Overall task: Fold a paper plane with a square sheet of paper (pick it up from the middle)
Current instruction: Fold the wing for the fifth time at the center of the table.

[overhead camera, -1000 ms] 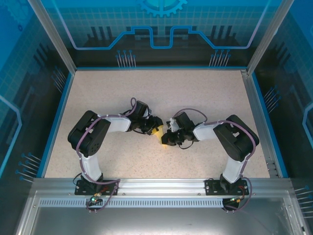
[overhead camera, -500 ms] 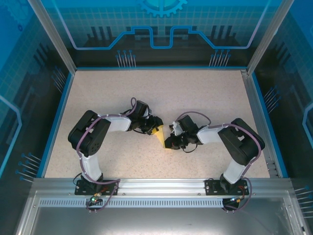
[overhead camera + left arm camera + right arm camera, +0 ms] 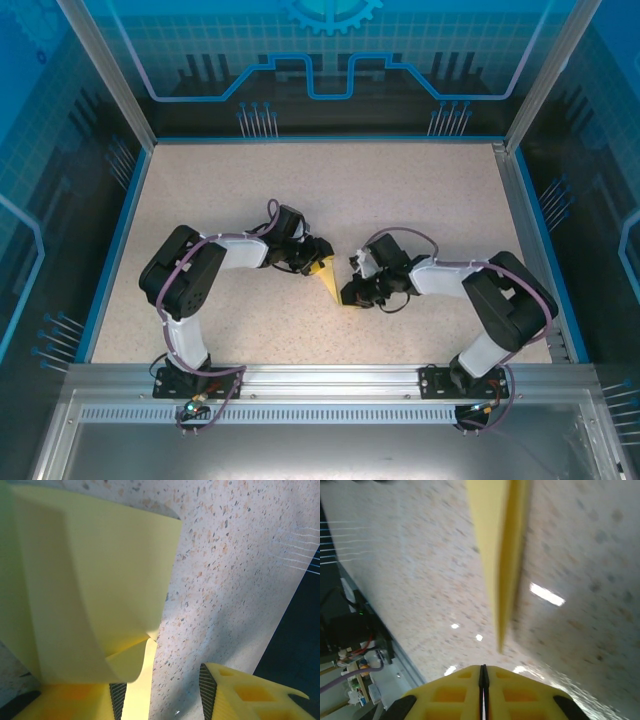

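Paper plane (image 3: 100,580): thin yellow paper, matt and smooth, with sharp creases.
Table (image 3: 400,190): hard beige speckled top with a stone look. It is smooth, with a slight sheen and bright glare spots in the right wrist view.
Left gripper (image 3: 161,700): fingers (image 3: 250,697) of moulded yellow plastic, satin finish; pads (image 3: 206,687) black and finely ribbed.
Right gripper (image 3: 482,692): the same yellow plastic.
Left arm (image 3: 190,275) and right arm (image 3: 505,298): black and white plastic housings, semi-gloss.
Front rail (image 3: 330,385): bare grey metal, dull finish.

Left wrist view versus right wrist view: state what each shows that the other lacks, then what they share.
Left wrist, not right wrist: the broad face of the paper plane, its flap curled; the left gripper, jaws apart. Right wrist, not left wrist: the plane edge-on, a thin strip; the right gripper, jaws together; cables beyond the table. Both: the yellow plane over the speckled tabletop.
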{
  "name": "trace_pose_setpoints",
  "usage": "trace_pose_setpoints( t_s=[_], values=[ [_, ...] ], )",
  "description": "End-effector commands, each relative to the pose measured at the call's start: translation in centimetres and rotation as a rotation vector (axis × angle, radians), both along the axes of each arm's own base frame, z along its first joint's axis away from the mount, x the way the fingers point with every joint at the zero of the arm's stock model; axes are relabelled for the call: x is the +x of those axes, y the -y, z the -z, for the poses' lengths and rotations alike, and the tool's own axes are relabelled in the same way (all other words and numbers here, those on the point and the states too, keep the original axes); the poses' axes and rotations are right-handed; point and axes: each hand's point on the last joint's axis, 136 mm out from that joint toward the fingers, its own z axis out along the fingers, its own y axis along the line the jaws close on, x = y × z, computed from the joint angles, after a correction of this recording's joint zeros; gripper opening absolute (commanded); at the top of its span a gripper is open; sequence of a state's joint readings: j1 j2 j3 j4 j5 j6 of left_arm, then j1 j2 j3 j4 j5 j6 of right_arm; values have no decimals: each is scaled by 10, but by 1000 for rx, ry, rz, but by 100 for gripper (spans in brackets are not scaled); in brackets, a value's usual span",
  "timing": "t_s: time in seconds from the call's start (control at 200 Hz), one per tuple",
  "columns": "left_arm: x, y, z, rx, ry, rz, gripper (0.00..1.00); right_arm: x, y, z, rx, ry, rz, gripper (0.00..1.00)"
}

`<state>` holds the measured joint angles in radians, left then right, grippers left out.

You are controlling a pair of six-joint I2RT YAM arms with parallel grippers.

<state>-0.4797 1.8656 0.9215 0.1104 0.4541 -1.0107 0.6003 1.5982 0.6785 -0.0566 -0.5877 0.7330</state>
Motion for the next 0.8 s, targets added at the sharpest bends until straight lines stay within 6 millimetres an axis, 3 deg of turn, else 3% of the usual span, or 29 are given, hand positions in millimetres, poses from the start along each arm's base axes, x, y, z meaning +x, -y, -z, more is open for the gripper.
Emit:
trace_pose_setpoints(
  t_s=[0.0, 0.225, 0.405, 0.57, 0.795],
  values=[
    [-12, -14, 35, 91, -74, 2, 46, 18, -10, -25, 52, 49, 12, 13],
    [-12, -13, 35, 89, -75, 5, 46, 56, -29, -19, 80, 68, 105, 12],
    [-14, -12, 35, 89, -78, 9, 46, 69, -40, -8, 109, 51, 131, 11],
    [-13, -12, 33, 88, -74, 9, 47, 62, -29, 20, 20, 15, 138, 10],
    [-10, -11, 29, 93, -59, 24, 47, 28, 3, 70, -144, -90, 126, 3]
  ],
)
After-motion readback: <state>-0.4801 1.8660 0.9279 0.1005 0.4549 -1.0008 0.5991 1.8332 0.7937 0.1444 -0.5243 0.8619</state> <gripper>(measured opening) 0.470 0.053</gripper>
